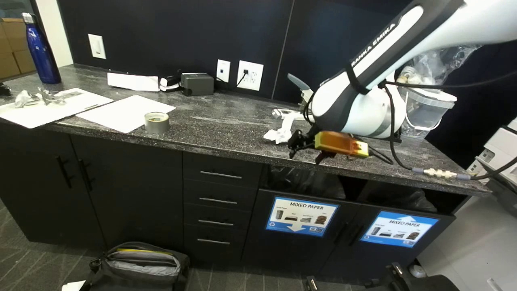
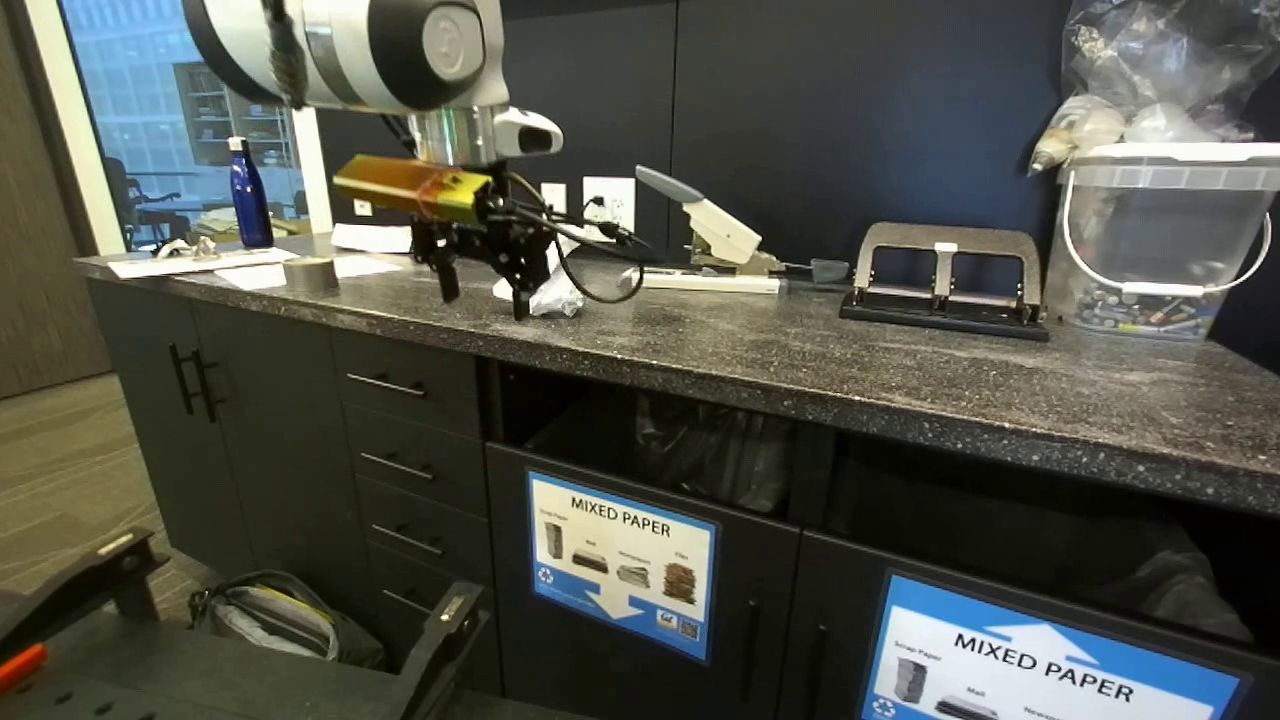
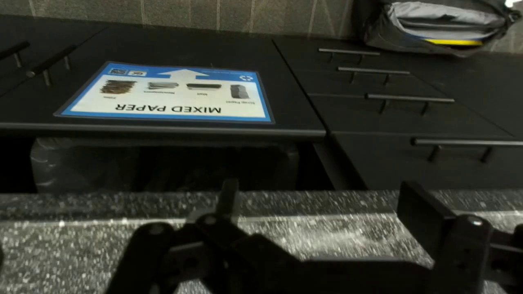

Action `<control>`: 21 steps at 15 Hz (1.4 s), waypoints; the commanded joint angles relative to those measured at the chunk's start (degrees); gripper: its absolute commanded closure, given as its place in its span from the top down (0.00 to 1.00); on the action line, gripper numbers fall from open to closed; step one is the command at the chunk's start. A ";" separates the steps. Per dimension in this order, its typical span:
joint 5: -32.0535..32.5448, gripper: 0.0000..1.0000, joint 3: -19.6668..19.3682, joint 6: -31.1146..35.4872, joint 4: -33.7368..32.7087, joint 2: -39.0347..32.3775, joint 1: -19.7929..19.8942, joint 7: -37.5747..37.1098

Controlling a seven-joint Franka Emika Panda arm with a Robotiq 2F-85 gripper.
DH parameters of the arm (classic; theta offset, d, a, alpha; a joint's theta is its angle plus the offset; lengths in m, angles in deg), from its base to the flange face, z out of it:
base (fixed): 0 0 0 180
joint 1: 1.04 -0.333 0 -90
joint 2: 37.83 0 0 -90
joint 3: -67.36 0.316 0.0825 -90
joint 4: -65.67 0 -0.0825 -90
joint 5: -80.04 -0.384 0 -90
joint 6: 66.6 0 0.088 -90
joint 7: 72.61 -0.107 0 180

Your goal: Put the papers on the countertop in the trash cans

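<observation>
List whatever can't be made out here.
Down-arrow trash can: inside mostly lost in shadow in the wrist view.
Up-arrow label: fine print too small in an exterior view.
Dark object: cut off by left edge in an exterior view.
Paper wad: partly behind the pincer in an exterior view.

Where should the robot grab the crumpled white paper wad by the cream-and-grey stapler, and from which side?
The crumpled white paper wad is probably best pinched by its narrow strip, from above and in front. That strip looks slimmer than the bulky crumpled end, so the open black gripper should straddle it; the cream-and-grey stapler sits behind, crowding that side.
</observation>
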 commanded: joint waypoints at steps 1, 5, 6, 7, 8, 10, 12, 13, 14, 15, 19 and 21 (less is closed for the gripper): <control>4.81 1.00 -3.99 -1.93 -5.03 3.04 -3.74 -12.53; 8.58 1.00 -6.40 -1.29 -12.82 -1.29 -4.60 -23.69; 8.82 1.00 -6.89 -1.34 -14.78 -2.79 -4.70 -25.12; 9.37 1.00 -7.47 -1.71 -16.49 -4.05 -4.91 -26.51; 9.51 1.00 -7.86 -1.45 -18.33 -6.34 -5.07 -27.57; 7.03 1.00 -6.90 -2.78 -21.99 -9.28 -4.28 -27.67; 2.91 1.00 -7.43 -3.17 -25.02 -12.82 -5.56 -25.43; 0.96 1.00 -6.51 -4.18 -26.66 -14.00 -5.00 -24.59; -0.16 1.00 -6.60 -4.55 -27.87 -15.45 -5.37 -24.28; -1.02 1.00 -6.88 -4.74 -28.96 -16.86 -5.89 -24.20; -2.42 1.00 -8.11 -4.59 -32.85 -20.56 -7.34 -24.00; -1.67 1.00 -9.35 -4.02 -34.66 -22.74 -8.33 -23.83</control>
